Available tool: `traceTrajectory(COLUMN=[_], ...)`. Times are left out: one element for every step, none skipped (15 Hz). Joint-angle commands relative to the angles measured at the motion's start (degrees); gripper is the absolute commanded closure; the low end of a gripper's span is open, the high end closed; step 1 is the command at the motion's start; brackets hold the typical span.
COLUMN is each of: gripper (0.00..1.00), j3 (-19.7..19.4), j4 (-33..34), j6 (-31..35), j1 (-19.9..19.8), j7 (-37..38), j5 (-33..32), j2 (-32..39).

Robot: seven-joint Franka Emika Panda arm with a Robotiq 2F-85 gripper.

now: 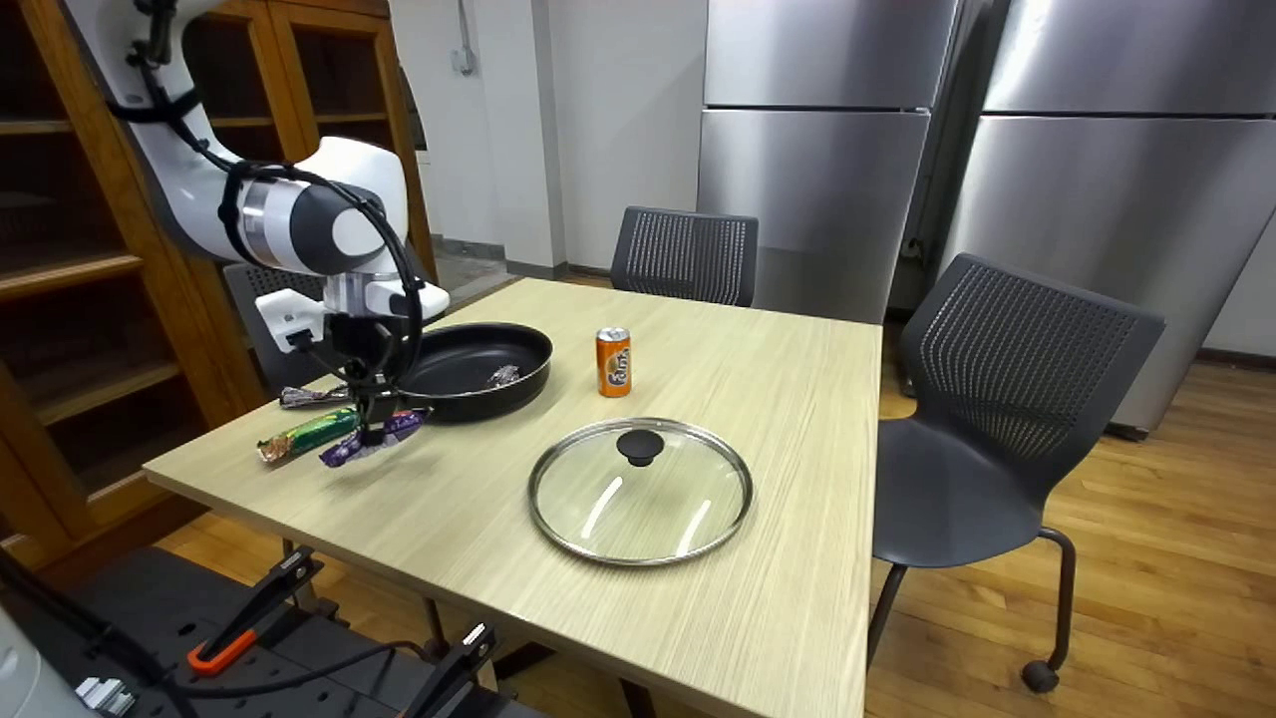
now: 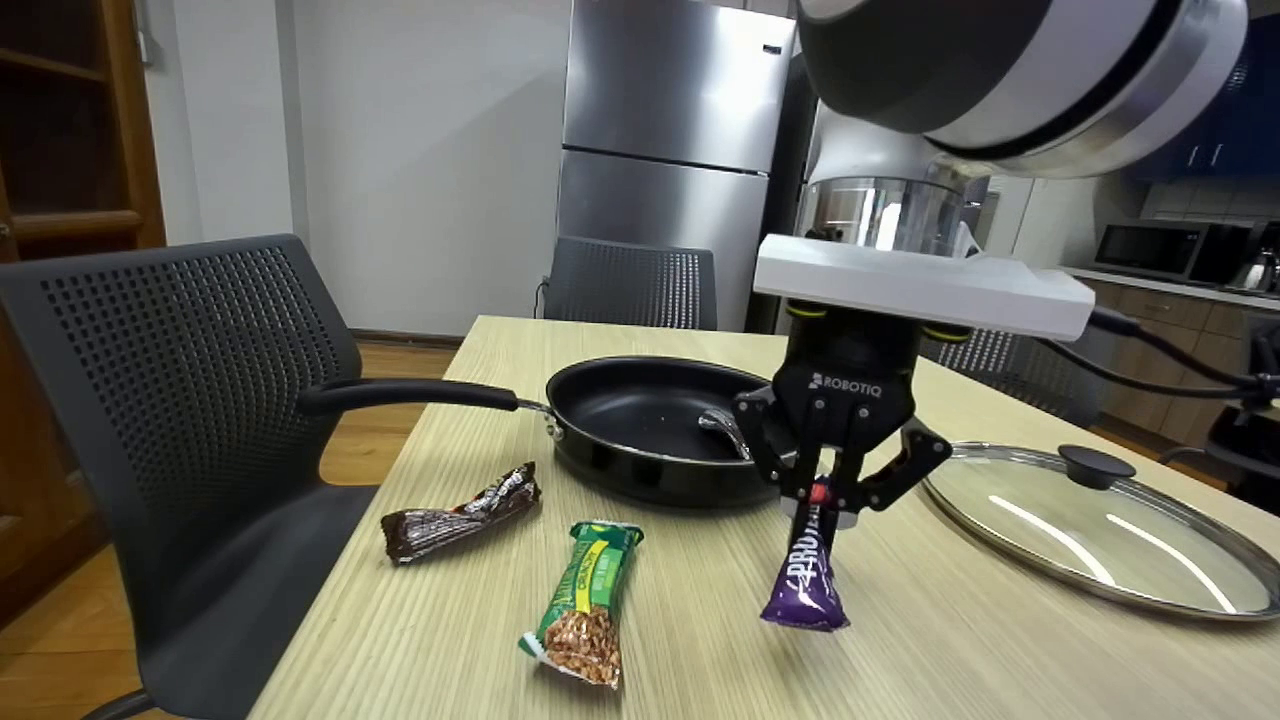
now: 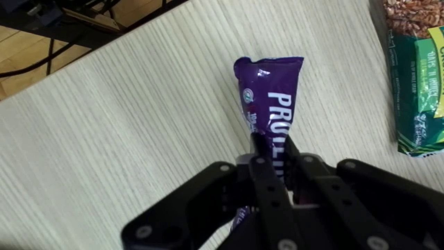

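At the far left of an exterior view, a dark grey chair [image 2: 190,400] with a perforated back stood beside a pale wood-grain table [image 2: 700,640]. On the table near that side lay a crinkled brown wrapper [image 2: 462,515], in front of the black handle [image 2: 410,396] of a frying pan [image 2: 640,478]. To its right, nearer the camera, lay a green granola bar packet [image 2: 590,600] with a yellow strip. Behind these, the black pan sat flat on the table, and a shiny silvery wrapper [image 2: 722,430] lay inside it, toward the right.

Next, just in front of the pan's right side, the black gripper [image 2: 818,520] pointed down, clamped on a purple bar [image 2: 803,590]. Its two fingers [image 3: 257,146] pinched the wrapper from both sides around the middle. The bar slanted, its lower end angled toward the table; whether that end touched the surface could not be told. In the wrist view, large white letters ran back between the fingers.

Farther right, as an exterior view showed, an orange Fanta can [image 1: 613,362] stood upright. Last came a round glass lid [image 2: 1100,530], lying with its black knob [image 2: 1095,466] up.
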Motion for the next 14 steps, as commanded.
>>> traceTrajectory(gripper=[0.97,0.97,0.97,0.97,0.97,0.97,0.97,0.97,0.97,0.97,0.97,0.97,0.97,0.97], j3=[-0.47,-0.52,-0.62,-0.65,-0.79,-0.91,-1.19,-1.45,-1.61,-1.75,-2.03,-2.20,-2.43,-2.66], j4=[-2.36,-2.15,-1.74,-1.20,-0.59,0.14,1.06,1.98,3.08,4.26,5.74,7.01,8.61,10.02], j6=[-0.18,-0.35,-0.70,-1.07,-1.53,-2.13,-2.55,-2.82,-3.41,-3.99,-4.76,-5.57,-6.57,-7.57], j1=[0.72,0.61,0.48,0.27,0.15,-0.03,-0.17,-0.33,-0.62,-0.90,-1.10,-1.29,-1.46,-1.55], j7=[1.43,1.38,1.33,1.12,1.07,0.90,0.90,0.83,0.46,0.10,-0.08,-0.20,-0.25,-0.18], j5=[-3.03,-3.74,-4.57,-5.26,-6.04,-6.90,-7.77,-8.56,-9.14,-9.52,-10.04,-10.54,-11.21,-11.86], j2=[-5.16,-5.71,-6.16,-6.47,-6.72,-6.93,-6.94,-6.90,-6.76,-6.50,-6.02,-5.66,-5.15,-4.71])
